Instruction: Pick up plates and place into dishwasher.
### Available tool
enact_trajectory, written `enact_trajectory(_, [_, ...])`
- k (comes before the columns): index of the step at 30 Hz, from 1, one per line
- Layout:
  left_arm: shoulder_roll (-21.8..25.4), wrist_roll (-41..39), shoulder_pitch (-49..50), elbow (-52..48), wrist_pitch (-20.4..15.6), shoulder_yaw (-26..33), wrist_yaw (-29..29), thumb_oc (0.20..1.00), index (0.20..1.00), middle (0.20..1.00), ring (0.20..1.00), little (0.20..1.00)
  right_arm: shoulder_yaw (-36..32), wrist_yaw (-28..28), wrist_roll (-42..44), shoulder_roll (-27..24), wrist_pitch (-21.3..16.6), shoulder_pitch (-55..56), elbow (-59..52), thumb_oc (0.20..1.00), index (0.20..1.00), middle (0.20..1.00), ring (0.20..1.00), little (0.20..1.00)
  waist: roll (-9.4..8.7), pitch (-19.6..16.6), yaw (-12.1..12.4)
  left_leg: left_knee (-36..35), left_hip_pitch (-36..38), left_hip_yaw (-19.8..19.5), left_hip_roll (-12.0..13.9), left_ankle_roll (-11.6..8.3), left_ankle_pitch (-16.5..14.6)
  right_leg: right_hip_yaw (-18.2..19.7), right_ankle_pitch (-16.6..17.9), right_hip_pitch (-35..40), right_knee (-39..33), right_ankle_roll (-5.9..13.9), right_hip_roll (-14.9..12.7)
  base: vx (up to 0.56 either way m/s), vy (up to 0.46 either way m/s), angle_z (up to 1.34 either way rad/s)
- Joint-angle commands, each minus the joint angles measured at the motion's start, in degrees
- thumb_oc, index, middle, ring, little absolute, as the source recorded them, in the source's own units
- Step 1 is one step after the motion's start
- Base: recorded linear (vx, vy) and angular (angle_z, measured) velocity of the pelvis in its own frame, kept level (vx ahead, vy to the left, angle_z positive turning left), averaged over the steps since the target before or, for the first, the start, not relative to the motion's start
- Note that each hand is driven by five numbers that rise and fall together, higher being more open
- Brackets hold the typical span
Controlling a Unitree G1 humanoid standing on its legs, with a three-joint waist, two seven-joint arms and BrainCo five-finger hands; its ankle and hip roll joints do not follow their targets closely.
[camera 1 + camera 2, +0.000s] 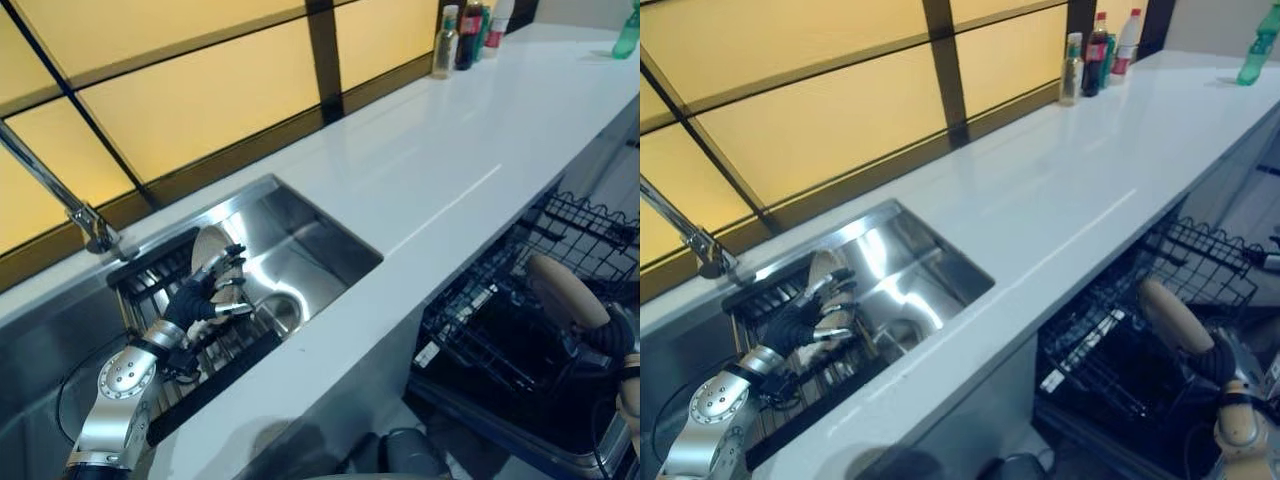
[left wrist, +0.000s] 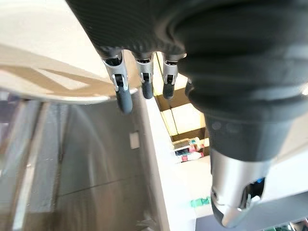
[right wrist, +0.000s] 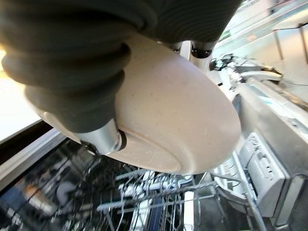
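A beige plate point(image 1: 208, 248) stands on edge in the black dish rack point(image 1: 150, 275) inside the steel sink. My left hand point(image 1: 200, 295) reaches over the rack, open, its straight fingers point(image 2: 124, 94) spread beside that plate's rim point(image 2: 43, 48). At the far right my right hand point(image 1: 615, 340) is shut on a second beige plate point(image 1: 565, 290), held tilted above the pulled-out lower dishwasher rack point(image 1: 480, 320). In the right wrist view this plate point(image 3: 178, 110) lies against the palm with the wire rack point(image 3: 144, 197) below it.
A chrome faucet point(image 1: 60, 195) rises at the sink's back left. The white counter point(image 1: 430, 170) runs between sink and dishwasher. Several bottles point(image 1: 465, 30) stand at its far end, a green one point(image 1: 627, 35) apart. The wire rack's far side juts up above its floor.
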Motion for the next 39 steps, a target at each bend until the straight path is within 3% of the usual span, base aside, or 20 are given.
enact_trajectory(1, [3.9,-2.1,0.6,-2.5,-1.2,1.4,0.4,1.0,1.0,1.0,1.0,1.0,1.5,-0.9,0.2,-0.9,-1.8,-5.5,-3.0,0.2,0.2,0.2,0.2,0.2,-3.06,-2.5,2.0,8.6,-4.6,1.9,-2.3,7.13,-4.6,2.4,7.1,2.1,-8.9,8.97,-3.1,0.03,-0.061,0.01])
enact_trajectory(8, [5.0,-0.9,1.4,-2.4,-0.2,1.7,0.3,1.0,1.0,1.0,1.0,1.0,4.7,-0.5,2.0,1.2,0.3,-5.7,-1.5,0.2,0.2,0.2,0.2,0.2,-3.61,-1.5,3.5,10.6,-5.8,1.6,-1.1,7.2,-4.2,1.3,7.2,2.3,-8.0,9.1,-3.2,0.02,-0.079,0.04])
enact_trajectory(19, [7.5,-1.0,0.4,-3.5,-0.3,0.4,1.7,1.0,1.0,1.0,1.0,1.0,10.6,-3.7,6.5,4.5,3.1,-9.0,5.0,0.2,0.2,0.2,0.2,0.2,-2.01,1.3,5.5,15.4,-11.6,-0.1,0.9,6.55,-3.9,-0.2,6.2,1.8,-6.9,9.05,-3.1,-0.04,-0.07,0.1])
enact_trajectory(31, [11.6,-4.0,-6.6,-3.5,-2.7,-2.7,7.8,1.0,1.0,1.0,1.0,1.0,11.2,-6.5,10.1,1.1,3.7,-17.0,10.6,0.2,0.2,0.2,0.2,0.2,2.42,7.0,5.3,20.5,-22.8,0.3,1.7,5.53,-2.3,-1.8,4.9,-4.1,-4.8,7.46,-3.8,-0.16,-0.025,0.02])
enact_trajectory(39, [11.5,-4.8,-8.9,-3.6,-4.0,-3.8,11.2,1.0,1.0,1.0,1.0,1.0,10.8,-6.5,5.8,-3.1,9.0,-20.1,14.6,0.2,0.2,0.2,0.2,0.2,6.03,9.6,4.2,21.4,-26.1,1.2,1.6,4.52,-1.5,-2.6,3.9,-6.6,-4.3,5.86,-4.6,-0.06,0.021,-0.02])
